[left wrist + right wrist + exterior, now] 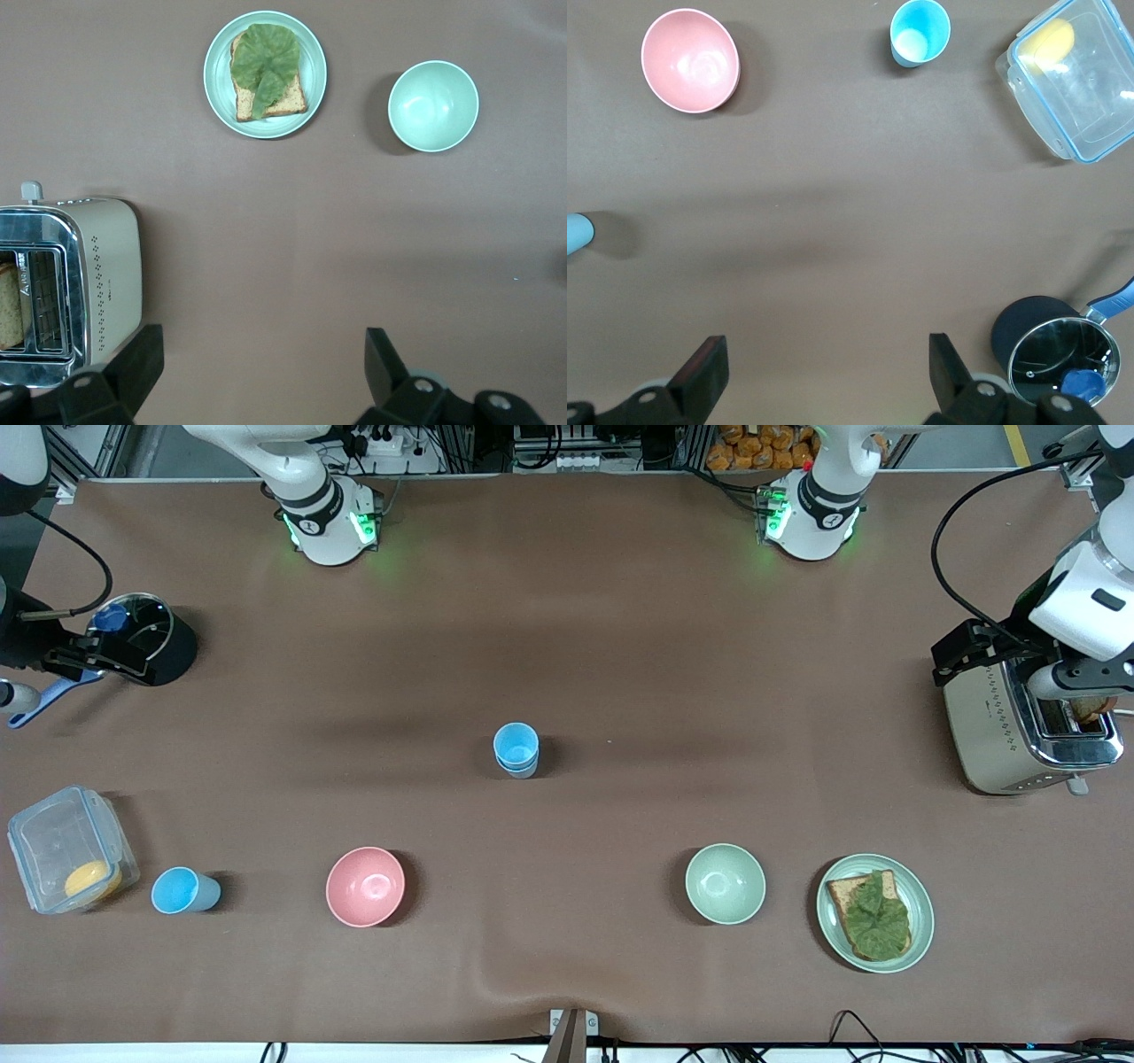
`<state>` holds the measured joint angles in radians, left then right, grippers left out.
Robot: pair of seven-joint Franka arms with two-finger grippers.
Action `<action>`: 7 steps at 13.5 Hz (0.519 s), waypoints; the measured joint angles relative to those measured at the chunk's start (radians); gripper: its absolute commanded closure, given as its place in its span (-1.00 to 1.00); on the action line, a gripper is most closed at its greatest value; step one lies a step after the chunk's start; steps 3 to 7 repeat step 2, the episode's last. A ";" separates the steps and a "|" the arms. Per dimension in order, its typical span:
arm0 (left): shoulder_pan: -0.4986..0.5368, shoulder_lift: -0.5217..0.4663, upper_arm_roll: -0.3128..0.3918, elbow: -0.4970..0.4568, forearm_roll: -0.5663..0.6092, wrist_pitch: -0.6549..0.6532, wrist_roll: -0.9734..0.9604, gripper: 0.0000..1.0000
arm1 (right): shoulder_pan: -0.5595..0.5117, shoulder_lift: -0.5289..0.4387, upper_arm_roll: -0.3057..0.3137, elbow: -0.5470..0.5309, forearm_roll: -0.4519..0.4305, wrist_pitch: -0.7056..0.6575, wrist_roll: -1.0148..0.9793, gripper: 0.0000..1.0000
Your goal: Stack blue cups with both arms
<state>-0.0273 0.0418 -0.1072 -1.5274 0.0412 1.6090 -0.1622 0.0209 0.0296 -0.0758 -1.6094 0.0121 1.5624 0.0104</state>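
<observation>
2 cups stacked [516, 749] mid-table | 3rd cup [920, 33] by tub | left pincer [257, 372], right pincer [824, 372] both spread, wrist cams only

A: What's cut off?
B: The stacked blue cups [576, 234] run off the right wrist view's edge; the toaster [66, 292] and its bread slice [9, 305] are cropped too.

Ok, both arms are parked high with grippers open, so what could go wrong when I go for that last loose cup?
The single blue cup stands close beside the clear container, so the open right gripper could bump that container on the way down. The stacked blue cups stand alone mid-table and look tippy; pressing a third in off-center might topple them. The pink bowl sits near the carry path.
</observation>
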 measured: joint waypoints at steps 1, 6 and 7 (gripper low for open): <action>0.000 0.000 0.001 0.000 0.000 -0.001 0.000 -1.00 | 0.000 0.000 0.000 0.000 0.000 0.000 0.000 -1.00; 0.000 0.000 0.001 0.000 0.000 -0.002 0.000 -1.00 | 0.000 0.000 0.000 0.000 0.000 0.000 0.000 -1.00; 0.000 0.000 0.001 0.000 0.000 -0.002 0.000 -1.00 | 0.000 0.000 0.000 0.000 0.000 0.000 0.000 -1.00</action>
